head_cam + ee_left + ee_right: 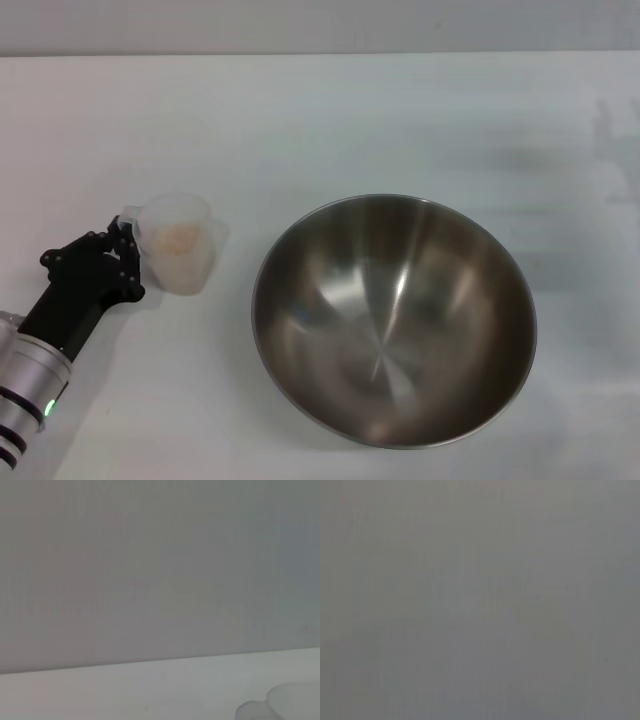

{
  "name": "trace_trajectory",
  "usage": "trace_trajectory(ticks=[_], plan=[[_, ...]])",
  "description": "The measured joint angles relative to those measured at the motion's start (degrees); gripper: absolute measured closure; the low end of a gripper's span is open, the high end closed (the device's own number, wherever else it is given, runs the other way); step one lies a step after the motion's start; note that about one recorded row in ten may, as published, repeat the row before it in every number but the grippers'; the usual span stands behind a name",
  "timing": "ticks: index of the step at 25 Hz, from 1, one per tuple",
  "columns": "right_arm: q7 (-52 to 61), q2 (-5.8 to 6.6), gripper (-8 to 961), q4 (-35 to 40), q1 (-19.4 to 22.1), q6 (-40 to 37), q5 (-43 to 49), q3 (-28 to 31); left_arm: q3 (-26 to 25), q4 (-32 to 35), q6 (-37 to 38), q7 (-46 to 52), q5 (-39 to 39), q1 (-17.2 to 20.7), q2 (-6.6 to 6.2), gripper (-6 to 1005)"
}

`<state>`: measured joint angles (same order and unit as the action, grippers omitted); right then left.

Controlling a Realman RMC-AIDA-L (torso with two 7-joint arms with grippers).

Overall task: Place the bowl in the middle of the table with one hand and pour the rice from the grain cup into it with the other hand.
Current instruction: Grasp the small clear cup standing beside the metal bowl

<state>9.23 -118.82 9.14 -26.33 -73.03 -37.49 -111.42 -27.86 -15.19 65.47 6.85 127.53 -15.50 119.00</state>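
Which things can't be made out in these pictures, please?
- Right gripper: in no view; the right wrist view shows only blank grey.
- Left gripper: head view; its fingers sit at the cup, but the grip can't be judged there.
- Cup: left wrist view cuts it off at the frame edge.
- Rice: only a pale patch through the cup wall; amount unclear.
- Bowl: shows no rice.

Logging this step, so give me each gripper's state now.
Left gripper: at the grain cup's handle side on the table; a firm hold cannot be told.
Right gripper: not in view.
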Motion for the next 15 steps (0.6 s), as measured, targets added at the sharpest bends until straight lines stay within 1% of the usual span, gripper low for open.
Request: trace_trajectory(ticks=[6, 12, 14, 15], plan=[[0.0, 0.0, 537, -0.28, 0.05, 0.13, -0.12, 0.0, 0.0, -0.29, 0.01, 0.01, 0.0, -0.12, 0.0, 984], [0.0, 0.0, 537, -0.41, 0.08, 0.19, -0.17, 0.0, 0.06, -1.01, 0.64, -0.14, 0.12, -0.62, 0.08, 983], [0.0, 0.0, 537, -0.66, -0.01, 0.19, -0.19, 0.0, 0.0, -1.24, 1.64, -0.54, 0.07, -0.87, 0.09, 983], [0.0, 0.0, 537, -0.75, -0.05, 0.19, -0.19, 0.0, -0.21, -1.15, 3.39, -1.21, 0.06, -1.32, 0.09, 983]])
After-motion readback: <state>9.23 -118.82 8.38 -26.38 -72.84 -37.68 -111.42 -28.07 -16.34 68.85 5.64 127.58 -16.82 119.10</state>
